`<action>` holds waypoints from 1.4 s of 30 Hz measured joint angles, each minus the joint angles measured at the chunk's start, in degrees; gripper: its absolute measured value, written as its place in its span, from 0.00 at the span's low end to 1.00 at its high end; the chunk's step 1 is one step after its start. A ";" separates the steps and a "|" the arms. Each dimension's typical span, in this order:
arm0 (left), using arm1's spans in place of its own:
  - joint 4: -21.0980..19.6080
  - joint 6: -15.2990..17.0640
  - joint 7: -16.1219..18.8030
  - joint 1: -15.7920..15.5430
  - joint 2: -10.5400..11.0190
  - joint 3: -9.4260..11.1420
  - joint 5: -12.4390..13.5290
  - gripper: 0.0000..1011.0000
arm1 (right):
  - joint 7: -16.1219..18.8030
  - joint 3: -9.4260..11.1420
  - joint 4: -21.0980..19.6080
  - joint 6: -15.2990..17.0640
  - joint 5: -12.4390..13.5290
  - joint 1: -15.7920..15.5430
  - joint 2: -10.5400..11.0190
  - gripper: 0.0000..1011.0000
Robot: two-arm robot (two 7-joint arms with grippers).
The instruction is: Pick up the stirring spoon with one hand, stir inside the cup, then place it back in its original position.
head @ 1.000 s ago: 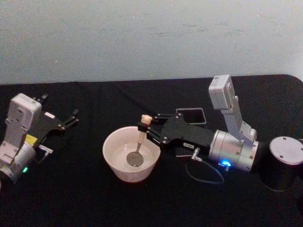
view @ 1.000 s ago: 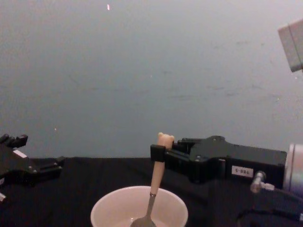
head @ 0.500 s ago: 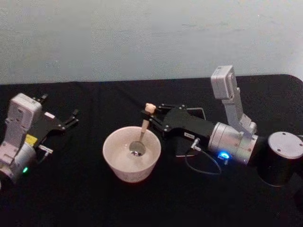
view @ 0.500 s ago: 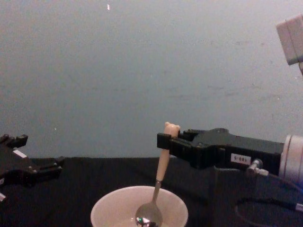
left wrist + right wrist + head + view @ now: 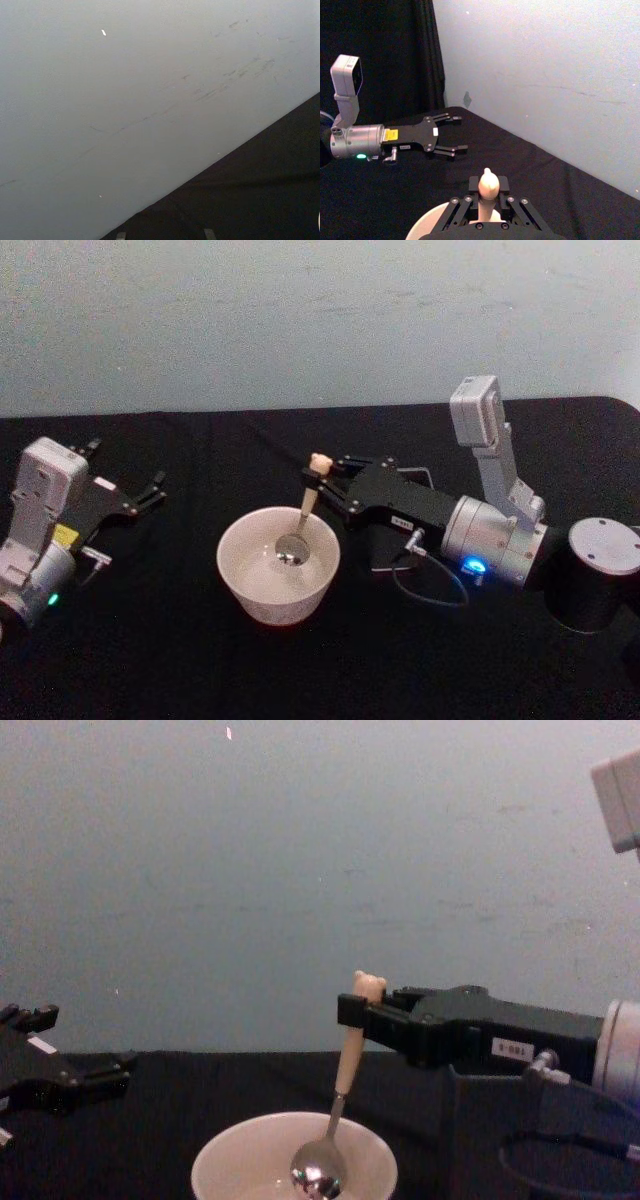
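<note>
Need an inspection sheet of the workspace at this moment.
Surface: table covered in black cloth.
Job's things: stirring spoon tilted, its metal bowl inside the cup; dark grey holder behind the right hand, partly hidden.
Clutter: nothing seen.
Hands: right hand shut on the spoon's handle below the bear head; left hand open, parked at the left.
Cables: looped cable by the right wrist.
Surroundings: pale wall behind the table.
</note>
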 joint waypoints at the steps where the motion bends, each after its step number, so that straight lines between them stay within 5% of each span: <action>1: 0.00 0.00 0.00 0.00 0.00 0.00 0.00 0.99 | -0.12 0.16 -0.18 -0.02 0.10 -0.09 0.01 0.22; 22: 0.00 0.00 0.00 0.00 0.00 0.00 0.00 0.99 | -2.85 5.59 -4.07 -1.32 4.60 -1.94 0.93 0.22; 42: 0.00 0.00 0.00 0.01 0.00 0.00 0.00 0.99 | -4.89 12.17 -9.51 -4.93 7.60 -6.74 4.21 0.22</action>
